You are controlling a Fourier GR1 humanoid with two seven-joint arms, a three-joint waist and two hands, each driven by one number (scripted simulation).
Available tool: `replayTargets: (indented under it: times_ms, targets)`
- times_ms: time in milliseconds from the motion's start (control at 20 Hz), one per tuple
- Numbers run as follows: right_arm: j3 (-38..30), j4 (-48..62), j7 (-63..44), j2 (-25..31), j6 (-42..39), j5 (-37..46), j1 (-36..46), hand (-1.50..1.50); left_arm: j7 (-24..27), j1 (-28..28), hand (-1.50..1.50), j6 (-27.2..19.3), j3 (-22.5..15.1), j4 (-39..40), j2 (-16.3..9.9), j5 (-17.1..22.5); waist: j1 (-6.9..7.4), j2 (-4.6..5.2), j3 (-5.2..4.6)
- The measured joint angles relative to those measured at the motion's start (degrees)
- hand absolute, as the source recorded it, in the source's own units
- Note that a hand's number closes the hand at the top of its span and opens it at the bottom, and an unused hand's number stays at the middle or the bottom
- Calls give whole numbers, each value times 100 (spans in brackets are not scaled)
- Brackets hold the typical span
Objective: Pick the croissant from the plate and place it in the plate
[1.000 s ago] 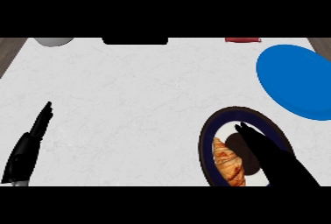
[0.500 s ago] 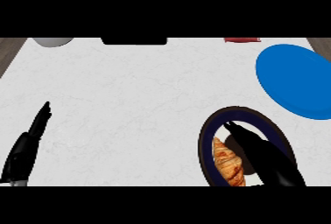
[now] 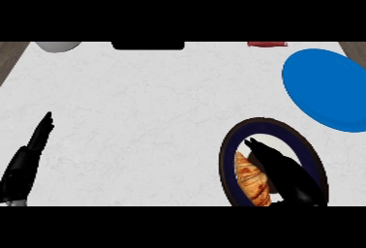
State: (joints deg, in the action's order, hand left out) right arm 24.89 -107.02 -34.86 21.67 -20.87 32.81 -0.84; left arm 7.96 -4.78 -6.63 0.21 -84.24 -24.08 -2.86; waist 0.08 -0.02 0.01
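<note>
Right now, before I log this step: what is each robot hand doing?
Left robot hand: open, fingers straight, holding nothing.
Right robot hand: open over the croissant on the dark plate, not gripping it.

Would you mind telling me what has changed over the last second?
The right hand has moved left over the dark plate, beside the croissant, which it has not taken. Croissant, both plates, including the blue plate, and the resting left hand stayed put.
</note>
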Motion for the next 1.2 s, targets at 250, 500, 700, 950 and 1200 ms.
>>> replayTargets:
  times_ms: [250, 500, 700, 950, 1200]
  targets:
    - [61, 484, 229, -346, 61, 336, 80, -150, -109, -27, 0, 61, 57, -128, 200, -184, 5, 0, 0]
    - [-116, 647, 664, -490, 45, 398, 114, 150, -123, 64, 0, 176, 193, -67, 305, -338, -3, -1, -2]
    - [-235, 783, 1091, -514, 149, 575, 25, 150, -71, -83, 0, 288, 293, -161, 406, -431, 0, -2, -2]
    - [-1423, 1387, 2199, 603, -82, 172, 296, 150, -55, -160, 0, 305, 311, -284, 461, -470, 38, 49, 18]
    - [-2420, 2199, 3031, 1745, -269, -50, 646, 150, -15, -82, 0, 304, 299, -317, 472, -469, 97, 176, 63]
